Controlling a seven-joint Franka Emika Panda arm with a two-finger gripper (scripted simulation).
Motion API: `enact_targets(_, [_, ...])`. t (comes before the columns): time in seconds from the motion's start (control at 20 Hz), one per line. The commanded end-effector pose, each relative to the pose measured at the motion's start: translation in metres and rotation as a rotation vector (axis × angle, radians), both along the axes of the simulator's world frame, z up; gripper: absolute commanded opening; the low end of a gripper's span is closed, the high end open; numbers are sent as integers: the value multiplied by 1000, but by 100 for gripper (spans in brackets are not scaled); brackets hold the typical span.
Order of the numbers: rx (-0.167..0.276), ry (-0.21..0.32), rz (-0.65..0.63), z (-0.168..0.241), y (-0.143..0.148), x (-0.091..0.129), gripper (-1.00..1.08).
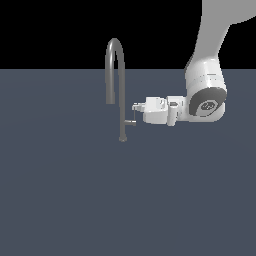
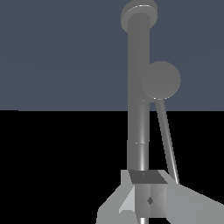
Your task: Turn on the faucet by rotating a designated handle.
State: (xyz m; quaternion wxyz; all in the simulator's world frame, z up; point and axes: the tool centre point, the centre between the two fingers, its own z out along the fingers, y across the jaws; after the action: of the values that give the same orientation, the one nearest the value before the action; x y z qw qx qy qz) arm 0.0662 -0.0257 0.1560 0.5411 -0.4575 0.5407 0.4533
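Note:
The faucet is a slim grey gooseneck standing on a dark floor, with its spout arching toward the exterior view's left. The handle is a tiny lever sticking out low on the stem toward the exterior view's right. My gripper reaches in horizontally from the right, its tips just above the handle and close to the stem. In the wrist view the faucet stem runs straight ahead. The handle shows there as a round stub with a thin rod reaching back to my gripper. The fingers stand apart and hold nothing.
A flat dark grey-blue floor spreads all around the faucet base. My white arm comes down from the upper right of the exterior view. Nothing else stands in view.

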Motion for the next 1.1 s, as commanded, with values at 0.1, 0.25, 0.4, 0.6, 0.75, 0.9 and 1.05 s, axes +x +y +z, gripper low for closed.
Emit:
enact_targets(0.1, [3, 4, 5, -1, 2, -16, -100])
enact_targets(0.25, [4, 4, 6, -2, 4, -25, -100])
enact_targets(0.4, [0, -6, 1, 2, 4, -21, -100])
enact_targets(0.6, [2, -2, 3, -8, 6, -37, -100])
enact_targets(0.75, [3, 1, 5, -16, 8, -49, -100])
enact_targets(0.9, [4, 4, 6, -21, 9, -57, -100])
enact_targets(1.05, [1, -12, 3, -23, 9, -54, -100])
